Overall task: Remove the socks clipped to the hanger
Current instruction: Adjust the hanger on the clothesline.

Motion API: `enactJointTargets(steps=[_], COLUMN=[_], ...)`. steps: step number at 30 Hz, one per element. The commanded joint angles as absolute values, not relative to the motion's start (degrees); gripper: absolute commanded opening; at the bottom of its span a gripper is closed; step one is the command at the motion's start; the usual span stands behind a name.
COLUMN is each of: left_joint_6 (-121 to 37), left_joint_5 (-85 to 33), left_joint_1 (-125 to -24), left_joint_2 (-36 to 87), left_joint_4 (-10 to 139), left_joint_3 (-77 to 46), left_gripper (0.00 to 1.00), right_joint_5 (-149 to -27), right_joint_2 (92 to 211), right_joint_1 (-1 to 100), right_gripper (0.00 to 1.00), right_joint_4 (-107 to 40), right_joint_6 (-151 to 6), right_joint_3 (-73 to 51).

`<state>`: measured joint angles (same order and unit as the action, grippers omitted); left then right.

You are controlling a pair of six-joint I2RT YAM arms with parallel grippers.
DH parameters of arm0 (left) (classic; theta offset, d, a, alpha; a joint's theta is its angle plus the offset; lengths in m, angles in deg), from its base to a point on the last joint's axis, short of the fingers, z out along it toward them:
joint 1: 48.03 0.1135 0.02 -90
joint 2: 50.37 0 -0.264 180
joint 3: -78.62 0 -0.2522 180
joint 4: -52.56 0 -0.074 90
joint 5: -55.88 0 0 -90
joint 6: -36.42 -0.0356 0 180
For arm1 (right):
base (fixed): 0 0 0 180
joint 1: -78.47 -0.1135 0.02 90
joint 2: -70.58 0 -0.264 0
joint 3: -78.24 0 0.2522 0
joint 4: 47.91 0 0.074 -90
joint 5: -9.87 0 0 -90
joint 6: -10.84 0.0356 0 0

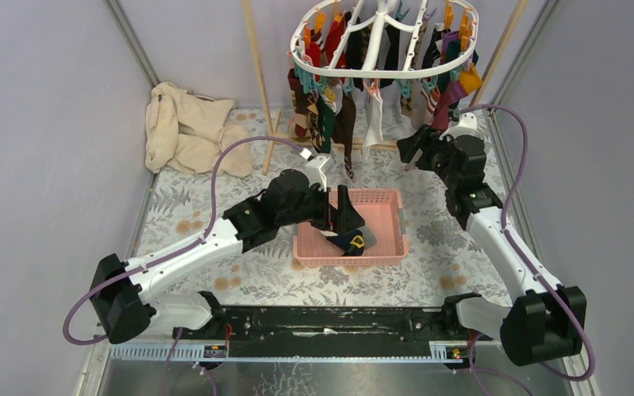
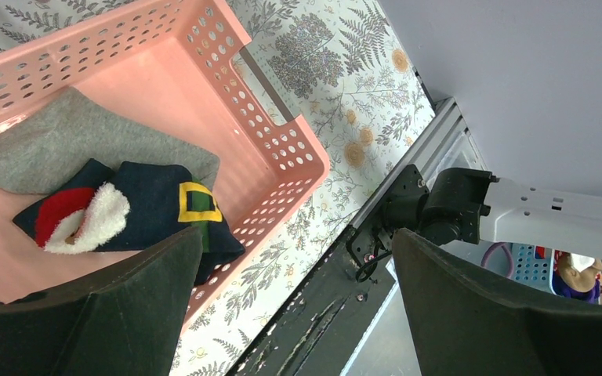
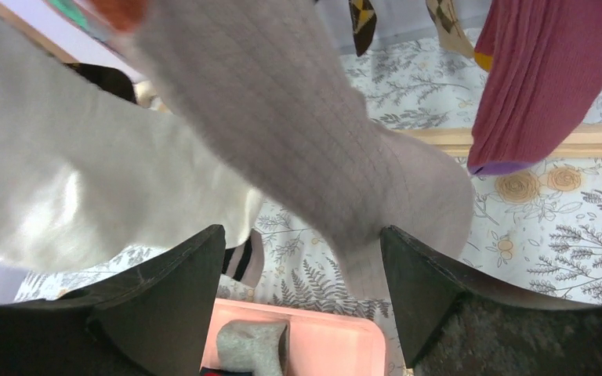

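Glossy white plastic on the hanger [image 1: 384, 62], soft knitted cloth on the socks [image 1: 322, 115] (one up close shows a fine rib, another a satiny sheen). The pink basket [image 2: 274, 133] is smooth perforated plastic, and the left claw [image 2: 294, 239] looks matt black.

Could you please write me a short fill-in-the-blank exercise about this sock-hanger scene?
1. The left gripper hovers open over the ____ basket.
2. In that basket, a ____ sock lies beside the navy sock.
3. The right gripper has its jaws ____ near a pale hanging sock.
4. The plastic hanger is ____ in colour.
Missing words: pink; grey; open; white.
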<state>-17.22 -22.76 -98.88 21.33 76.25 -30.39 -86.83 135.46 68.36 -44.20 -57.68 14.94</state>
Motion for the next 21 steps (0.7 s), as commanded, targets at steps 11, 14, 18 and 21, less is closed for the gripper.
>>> enactJointTargets(steps=[11,14,18,21], left_joint_6=[-17.45,-17.34,-17.38,-17.56], left_joint_5=[-23.66,-23.56,-23.48,-23.64], left_joint_1=[-99.94,-99.96,-99.96,-99.9], left_joint_2=[22.2,22.72,23.11,23.26], left_joint_4=[73.8,73.73,73.76,73.65], left_joint_3=[-30.14,-29.97,-29.79,-29.7], left_gripper=[0.99,0.99,0.99,0.99], right_joint_5=[-76.82,-77.82,-78.71,-79.98], right_joint_2=[143.13,143.43,143.08,142.28], right_joint_1=[66.78,66.77,66.78,66.78], right_gripper=[0.58,0.41,0.26,0.15], right_joint_4=[-44.78,-45.25,-45.74,-45.27], right_joint_6=[-58.83,-59.46,-59.79,-59.9], right_joint_3=[7.93,7.9,8.37,8.55])
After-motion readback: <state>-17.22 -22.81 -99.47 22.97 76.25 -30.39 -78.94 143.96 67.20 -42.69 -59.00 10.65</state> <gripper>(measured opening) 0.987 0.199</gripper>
